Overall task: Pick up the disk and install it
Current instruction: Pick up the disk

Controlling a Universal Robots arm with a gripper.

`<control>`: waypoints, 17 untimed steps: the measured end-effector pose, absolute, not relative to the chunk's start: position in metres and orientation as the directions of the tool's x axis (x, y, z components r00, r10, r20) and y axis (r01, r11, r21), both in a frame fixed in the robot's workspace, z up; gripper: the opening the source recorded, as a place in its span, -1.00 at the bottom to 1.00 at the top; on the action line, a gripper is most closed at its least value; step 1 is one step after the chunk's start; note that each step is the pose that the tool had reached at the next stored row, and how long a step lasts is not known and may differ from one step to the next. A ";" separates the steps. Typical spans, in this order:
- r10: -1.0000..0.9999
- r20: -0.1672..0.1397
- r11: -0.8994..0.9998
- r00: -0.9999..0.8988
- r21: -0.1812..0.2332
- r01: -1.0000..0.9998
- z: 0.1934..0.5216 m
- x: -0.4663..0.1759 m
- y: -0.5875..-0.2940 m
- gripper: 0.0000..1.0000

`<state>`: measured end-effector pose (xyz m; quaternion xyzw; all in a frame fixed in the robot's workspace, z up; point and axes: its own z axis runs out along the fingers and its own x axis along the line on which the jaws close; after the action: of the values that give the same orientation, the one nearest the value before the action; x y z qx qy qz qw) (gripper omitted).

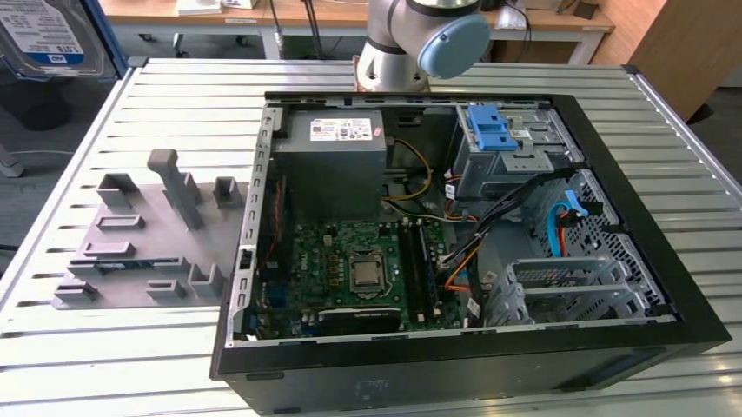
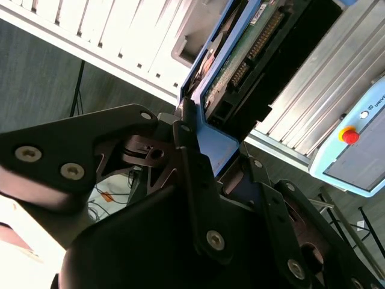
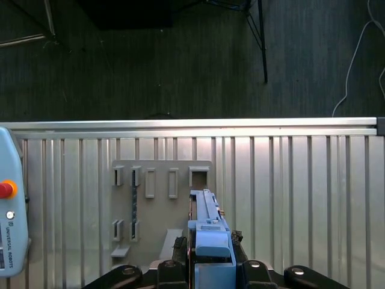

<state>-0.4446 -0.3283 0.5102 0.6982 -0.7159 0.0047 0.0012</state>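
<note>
The disk (image 1: 49,39), silver with a blue-and-white label, hangs in the air at the exterior view's far upper left, beyond the table's edge. In the second wrist view my gripper (image 2: 213,141) is shut on the blue carrier bracket at one end of the disk (image 2: 252,54), whose circuit-board side and connector face the camera. The first wrist view has the disk (image 3: 207,220) edge-on and upright between my black fingers (image 3: 180,245), above the grey fixture (image 3: 159,205).
An open computer case (image 1: 632,187) lies on the slatted metal table (image 1: 174,87), holding a power supply (image 1: 336,156), a motherboard (image 1: 360,269), a grey cage with a blue latch (image 1: 493,130) and a second metal cage (image 1: 568,287). The grey fixture (image 1: 139,234) sits to its left. A pendant (image 3: 9,223) lies on the table.
</note>
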 end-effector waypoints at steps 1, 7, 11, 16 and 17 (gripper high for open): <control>-1.000 0.007 0.025 -0.025 -0.005 -1.000 0.510 -0.445 -0.329 -0.27; -1.000 0.003 0.025 -0.025 -0.005 -1.000 0.510 -0.445 -0.336 -0.27; -1.000 0.000 0.025 -0.025 -0.005 -1.000 0.510 -0.445 -0.337 -0.27; -1.000 0.000 0.025 -0.025 -0.005 -1.000 0.510 -0.444 -0.337 -0.27; -1.000 0.000 0.025 -0.025 -0.005 -1.000 0.510 -0.443 -0.336 -0.27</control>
<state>-0.4432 -0.3365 0.5101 0.6982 -0.7159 0.0019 -0.0016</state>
